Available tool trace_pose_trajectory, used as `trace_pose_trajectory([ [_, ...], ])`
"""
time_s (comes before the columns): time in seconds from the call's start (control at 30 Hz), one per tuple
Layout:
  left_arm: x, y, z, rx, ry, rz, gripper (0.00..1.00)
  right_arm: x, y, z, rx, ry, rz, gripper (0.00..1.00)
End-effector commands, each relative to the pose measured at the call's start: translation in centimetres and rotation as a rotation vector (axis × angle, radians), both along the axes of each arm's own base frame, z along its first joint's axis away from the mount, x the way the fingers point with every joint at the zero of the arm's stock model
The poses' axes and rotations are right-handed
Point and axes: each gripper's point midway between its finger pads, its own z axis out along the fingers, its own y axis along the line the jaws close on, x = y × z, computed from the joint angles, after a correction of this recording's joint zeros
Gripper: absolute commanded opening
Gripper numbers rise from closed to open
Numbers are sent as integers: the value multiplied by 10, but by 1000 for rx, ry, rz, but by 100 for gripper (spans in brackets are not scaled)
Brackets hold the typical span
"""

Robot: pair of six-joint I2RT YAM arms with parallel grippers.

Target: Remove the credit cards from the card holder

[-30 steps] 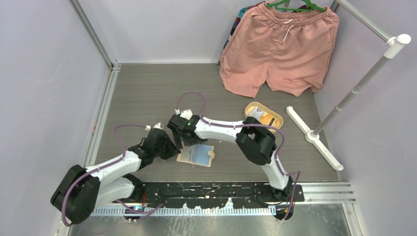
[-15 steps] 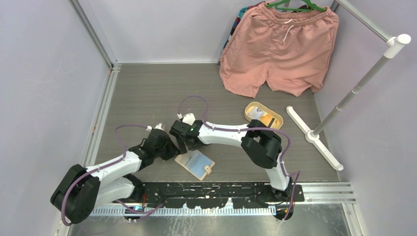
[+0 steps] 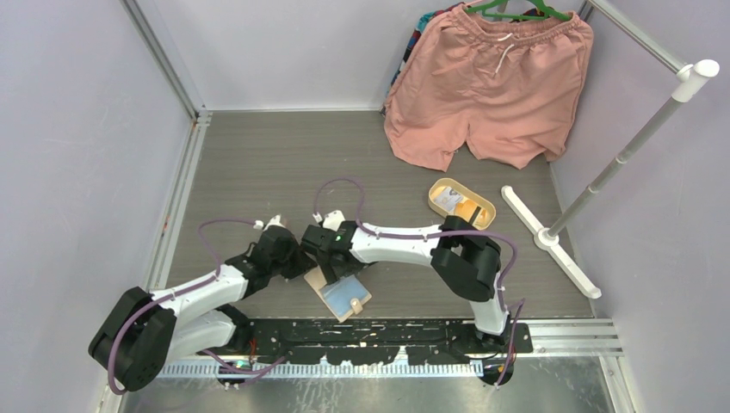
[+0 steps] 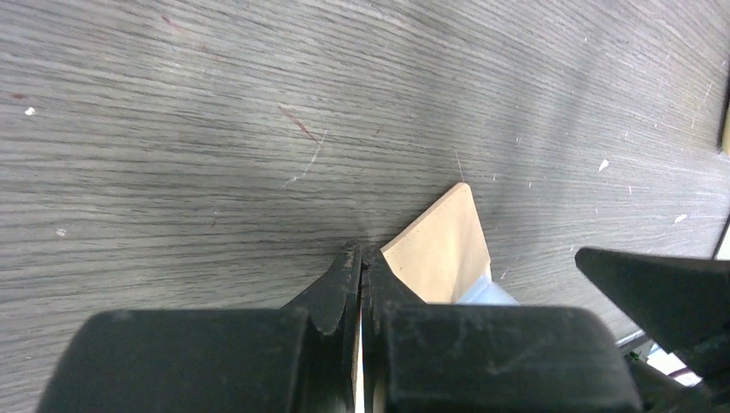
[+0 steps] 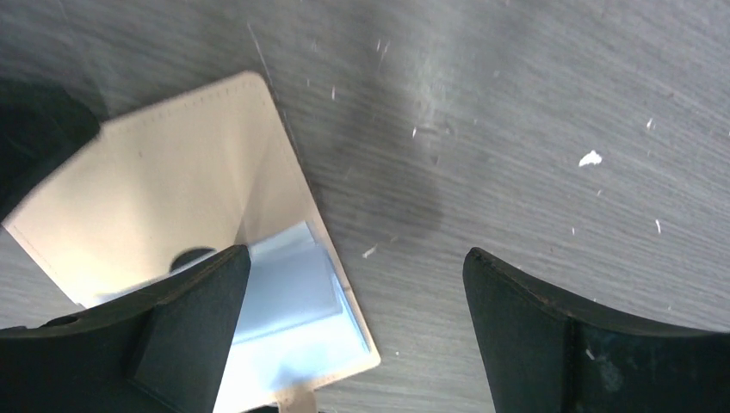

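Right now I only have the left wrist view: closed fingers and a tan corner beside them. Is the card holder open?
Observer: Yes. From the top view, the card holder lies open on the table, with its pale blue inside facing up.
Operator: Where is the right gripper?
Observer: The right gripper hangs wide open, partly over the blue side.
Operator: Are any cards out?
Observer: An orange card and a whitish card lie in the oval tray, well to the right of the holder.
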Motion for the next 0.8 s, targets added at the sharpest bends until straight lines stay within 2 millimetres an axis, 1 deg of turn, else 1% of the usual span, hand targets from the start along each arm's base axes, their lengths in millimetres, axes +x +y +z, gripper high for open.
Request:
trace_pose_trajectory([
  [0.0, -7, 25, -21, 110, 33, 57, 0, -22, -13, 16, -25, 15, 40, 100],
  [0.33, -1, 35, -14, 122, -6, 121, 0, -54, -31, 19, -28, 55, 41, 100],
  [0.43, 0, 34, -12, 117, -13, 120, 0, -59, -39, 17, -6, 60, 28, 100],
  [0.5, 0, 33, -11, 113, -13, 113, 0, -60, -41, 13, -1, 60, 25, 100],
  [0.63, -1, 30, -12, 104, -8, 100, 0, -59, -34, 2, 12, 63, 24, 100],
  [0.77, -3, 31, -9, 104, -11, 91, 0, -57, -21, -6, 42, 63, 16, 100],
])
